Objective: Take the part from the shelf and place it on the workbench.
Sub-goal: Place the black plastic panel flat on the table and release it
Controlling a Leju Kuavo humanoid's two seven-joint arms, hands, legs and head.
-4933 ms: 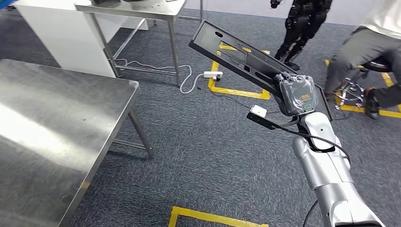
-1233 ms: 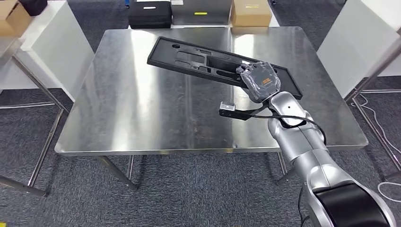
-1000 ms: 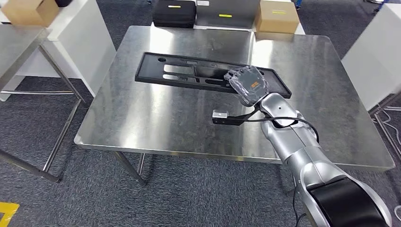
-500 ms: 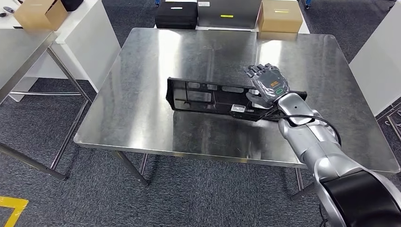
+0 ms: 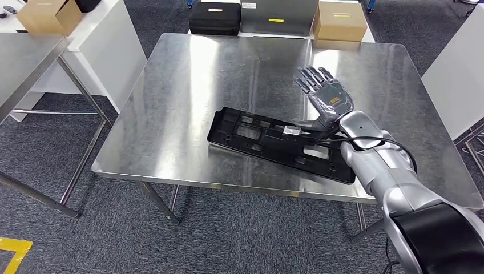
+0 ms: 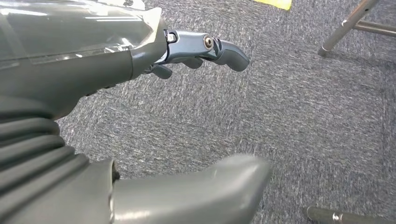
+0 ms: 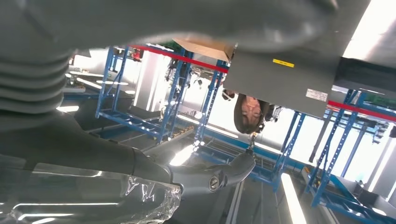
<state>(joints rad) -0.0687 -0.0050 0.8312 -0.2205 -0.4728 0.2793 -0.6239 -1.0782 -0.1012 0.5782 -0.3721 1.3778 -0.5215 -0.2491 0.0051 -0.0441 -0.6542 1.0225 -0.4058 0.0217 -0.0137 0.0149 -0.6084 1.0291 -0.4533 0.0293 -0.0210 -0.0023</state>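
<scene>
1. Lying flat on the workbench (image 5: 171, 114), a long black plastic part (image 5: 274, 142) is seen, moulded with ribs, rectangular cut-outs and small round holes; it is set at a slant near the workbench's front edge.
2. The workbench is made of brushed stainless steel with a dull sheen and streaked reflections, and is carried on thin metal legs over grey carpet (image 5: 228, 240).
3. The part's right end is found close to the front edge of the workbench, while its left end is kept a little further in; wide bare steel is left behind the part and to its left.
4. Beyond the workbench's far edge, a black case (image 5: 214, 17), a grey box (image 5: 277, 16) and a cardboard box (image 5: 339, 20) are lined up on a white surface.
5. The right hand (image 5: 325, 98) is held above the workbench just behind the part, fingers spread wide and straight, with nothing grasped; contact with the part cannot be made out.
6. The left hand (image 6: 140, 51) is seen in the left wrist view over carpet, fingers loosely extended and apart, with nothing held.
</scene>
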